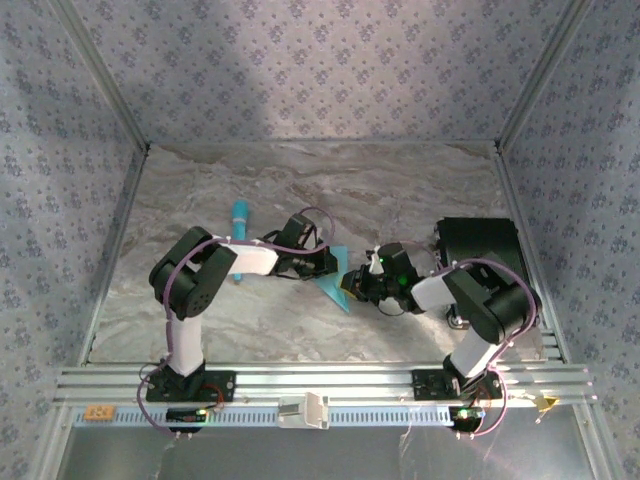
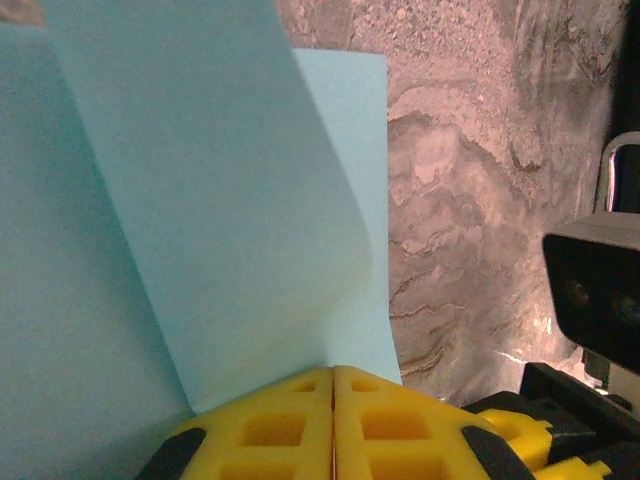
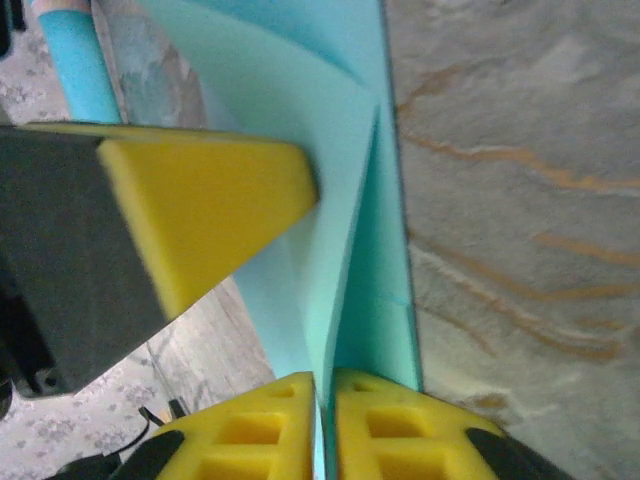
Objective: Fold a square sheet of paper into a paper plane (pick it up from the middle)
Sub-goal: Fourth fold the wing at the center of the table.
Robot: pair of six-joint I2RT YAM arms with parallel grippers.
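**Mara:** What stood to go wrong there, taking it from the left?

**Ivo:** The turquoise stick (image 1: 240, 216) lay on the counter (image 1: 300, 190) just beside the left arm (image 1: 195, 275), so a wide swing of that arm would probably have knocked it. Next came the left tool (image 2: 333, 372), which was clenched on the square sheet of paper (image 2: 200, 200). One flap curled up loose above its pads. Had that tool let go early, the flap would likely have sprung back and the fold been lost.

**Mara:** And where was the sheet itself?

**Ivo:** It was near the middle of the counter, part folded and caught between the two tools. Whether its lower edge touched the counter could not be told. The paper looked thin, and both grips sat close together on it. Any pull apart or twist between them would probably have torn it or set a crooked crease.

**Mara:** And the right side?

**Ivo:** The right tool (image 3: 325, 378) was pinched on a folded edge of the same sheet, with the paper showing as a thin line between its pads. That hold looked narrow, so the edge might have slipped out under a tug. The left tool's finger also stood very near it, so the two could have bumped.

**Mara:** Was there any writing to read?

**Ivo:** None was legible. A small orange tag (image 1: 98, 412) sat on the near rail at the left, too small to read. The black box (image 1: 480, 245) at the right showed no label.
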